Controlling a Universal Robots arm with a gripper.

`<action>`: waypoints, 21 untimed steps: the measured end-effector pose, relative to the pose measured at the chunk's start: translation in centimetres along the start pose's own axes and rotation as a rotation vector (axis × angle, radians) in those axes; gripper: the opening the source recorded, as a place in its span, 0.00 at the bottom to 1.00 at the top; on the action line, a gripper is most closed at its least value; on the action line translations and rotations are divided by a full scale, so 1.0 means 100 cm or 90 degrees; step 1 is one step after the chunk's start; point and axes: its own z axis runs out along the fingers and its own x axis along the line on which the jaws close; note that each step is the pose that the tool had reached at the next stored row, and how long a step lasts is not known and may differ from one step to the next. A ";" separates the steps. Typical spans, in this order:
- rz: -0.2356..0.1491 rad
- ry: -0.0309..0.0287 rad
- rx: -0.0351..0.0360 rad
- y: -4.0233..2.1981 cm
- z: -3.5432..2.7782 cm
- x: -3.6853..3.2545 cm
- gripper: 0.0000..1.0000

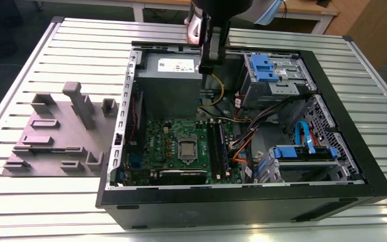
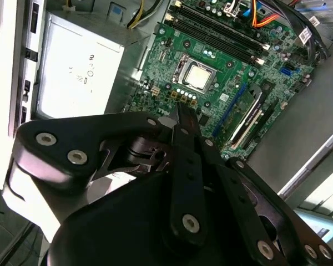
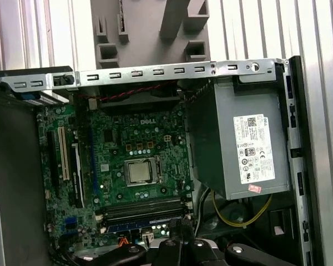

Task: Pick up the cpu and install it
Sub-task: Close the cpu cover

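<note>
An open black computer case (image 1: 247, 199) lies on a slatted metal table (image 1: 46, 212) and takes up the middle and right of the exterior view. A grey fixture (image 1: 52, 146) with upright blocks sits on the table just beside the case, at the exterior view's left. Inside the case, the green board (image 1: 159, 136) lies toward the lower middle of that view. The cpu (image 1: 187, 148) rests flat on it within the dark square socket frame (image 1: 187, 138), its silvery top uncovered. Both wrist views show the cpu (image 2: 198, 77) (image 3: 140, 171) in that same socket, with the long memory slots (image 3: 141, 210) running just beside it. A large grey power box (image 1: 170, 85) with a white label stands next to the board, higher in the exterior view. The arm enters from the upper middle of that view. Its gripper (image 1: 205, 68) hangs over the edge of the power box, on the side where yellow cables (image 1: 217, 93) run, and is well apart from the cpu. In the second wrist view the gripper (image 2: 183, 119) has its fingers (image 2: 180, 144) drawn together with nothing between them, and the first wrist view shows the gripper (image 3: 176, 226) the same way. Blue brackets (image 1: 264, 68) mark the drive bays at the exterior view's upper right.
</note>
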 end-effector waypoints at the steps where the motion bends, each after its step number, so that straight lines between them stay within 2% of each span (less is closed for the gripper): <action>1: 0.000 0.0000 0.0000 0.0000 0.0019 0.0003 0.10; 7: 0.007 -0.0001 0.0009 -0.0002 0.0126 0.0019 0.10; 13: 0.038 -0.0005 0.0050 -0.0004 0.0233 0.0034 0.10; 17: 0.045 -0.0003 0.0060 -0.0005 0.0302 0.0043 0.10; 19: 0.046 0.0023 0.0064 -0.0006 0.0320 0.0045 0.10; 20: 0.046 0.0052 0.0069 -0.0006 0.0326 0.0046 0.10; 21: 0.047 0.0098 0.0077 -0.0006 0.0328 0.0046 0.10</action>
